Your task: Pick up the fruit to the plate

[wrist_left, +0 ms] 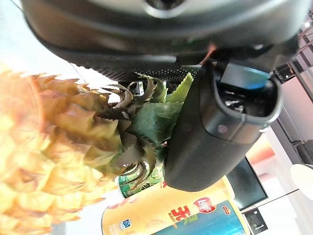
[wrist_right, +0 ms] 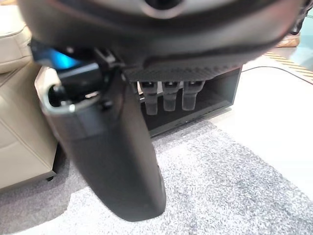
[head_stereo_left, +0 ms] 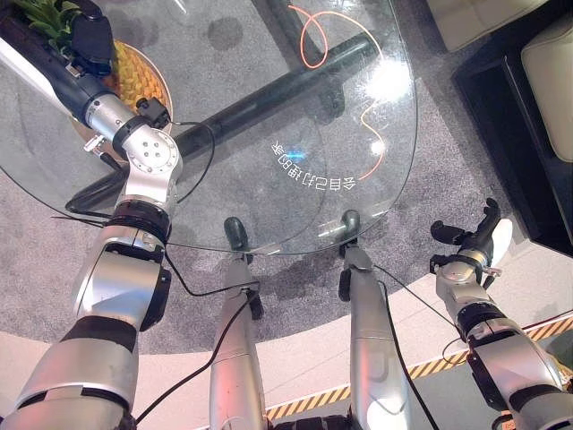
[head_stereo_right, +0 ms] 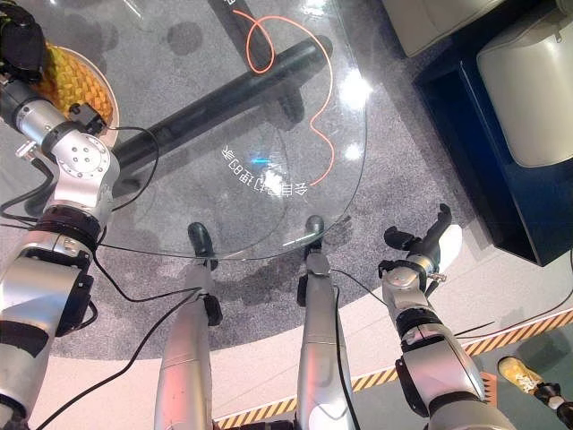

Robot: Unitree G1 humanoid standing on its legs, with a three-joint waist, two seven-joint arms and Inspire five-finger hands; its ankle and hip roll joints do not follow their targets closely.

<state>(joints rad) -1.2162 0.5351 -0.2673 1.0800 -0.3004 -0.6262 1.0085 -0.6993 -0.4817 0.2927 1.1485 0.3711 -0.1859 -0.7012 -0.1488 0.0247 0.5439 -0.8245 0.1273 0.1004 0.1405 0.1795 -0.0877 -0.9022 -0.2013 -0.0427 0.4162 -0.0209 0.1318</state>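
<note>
Orange cord (head_stereo_left: 315, 36) across glass table (head_stereo_left: 269, 107).

1. My arms are silver-grey metal with black bands at the joints — rounded, segmented shells.
2. My left hand (head_stereo_left: 92, 36) is dark and bulky.
3. My right hand (head_stereo_right: 421, 246) is dark too — its back wears a white cover.
</note>
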